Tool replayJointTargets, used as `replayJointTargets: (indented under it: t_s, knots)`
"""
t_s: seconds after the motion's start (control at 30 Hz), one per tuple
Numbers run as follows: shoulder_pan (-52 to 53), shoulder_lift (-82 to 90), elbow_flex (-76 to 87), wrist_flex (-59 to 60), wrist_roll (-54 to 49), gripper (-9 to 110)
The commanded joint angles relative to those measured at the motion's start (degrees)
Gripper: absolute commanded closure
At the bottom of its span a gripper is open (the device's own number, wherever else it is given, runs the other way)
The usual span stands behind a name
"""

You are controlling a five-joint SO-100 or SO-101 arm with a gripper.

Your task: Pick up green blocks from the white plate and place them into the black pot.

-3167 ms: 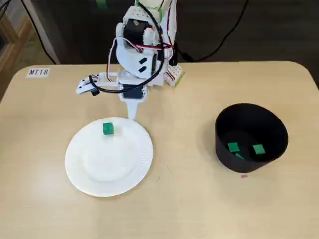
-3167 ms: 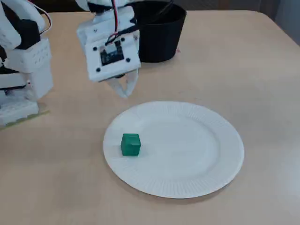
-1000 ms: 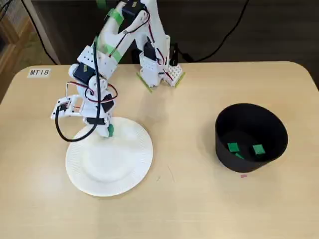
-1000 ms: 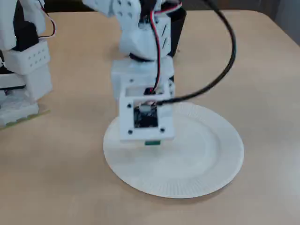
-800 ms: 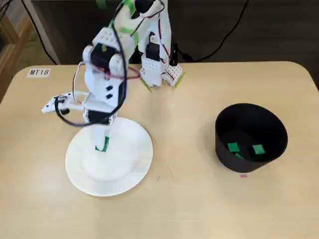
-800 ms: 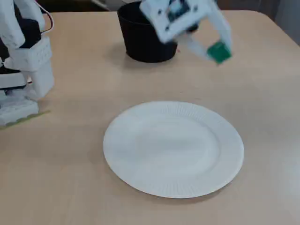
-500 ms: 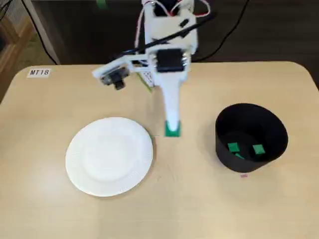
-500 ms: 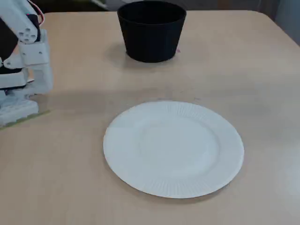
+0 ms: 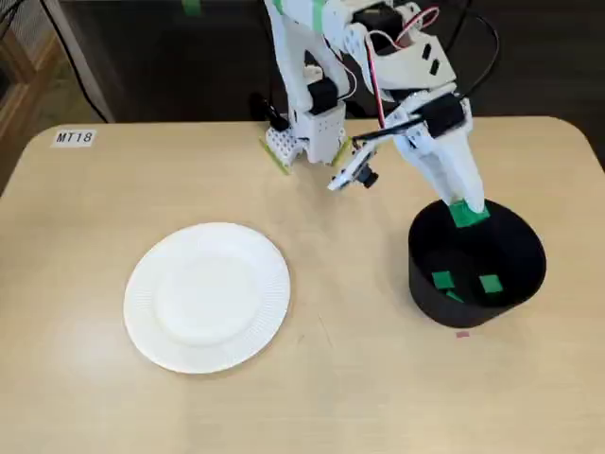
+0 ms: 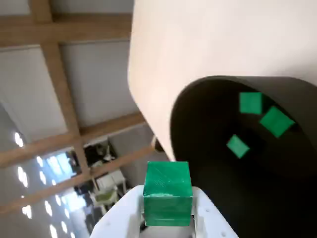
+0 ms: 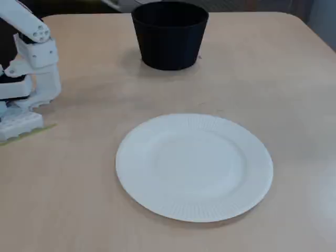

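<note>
My gripper (image 9: 466, 212) is shut on a green block (image 9: 467, 214) and holds it just over the far rim of the black pot (image 9: 477, 260) in a fixed view. The wrist view shows the same block (image 10: 167, 191) pinched between the white fingers (image 10: 208, 218), with the pot (image 10: 198, 124) open below it. Three green blocks lie on the pot's floor (image 9: 441, 280) (image 10: 250, 103). The white plate (image 9: 207, 296) (image 11: 194, 165) holds nothing in both fixed views. The gripper is out of frame in a fixed view where the pot (image 11: 169, 34) stands at the back.
The arm's white base (image 9: 304, 132) sits at the table's far edge; part of it shows at the left in a fixed view (image 11: 26, 79). A label reading MT18 (image 9: 73, 137) is stuck near the far left corner. A small red mark (image 9: 462, 333) lies by the pot.
The gripper closed on the green block on the plate, lifted it and swung it right across the table to above the pot. The plate is left bare.
</note>
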Motion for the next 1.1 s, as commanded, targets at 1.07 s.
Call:
replayJointTargets:
  t_s: [1.07]
  knots:
    - [6.1, 6.4, -4.0, 5.9, -5.8, 104]
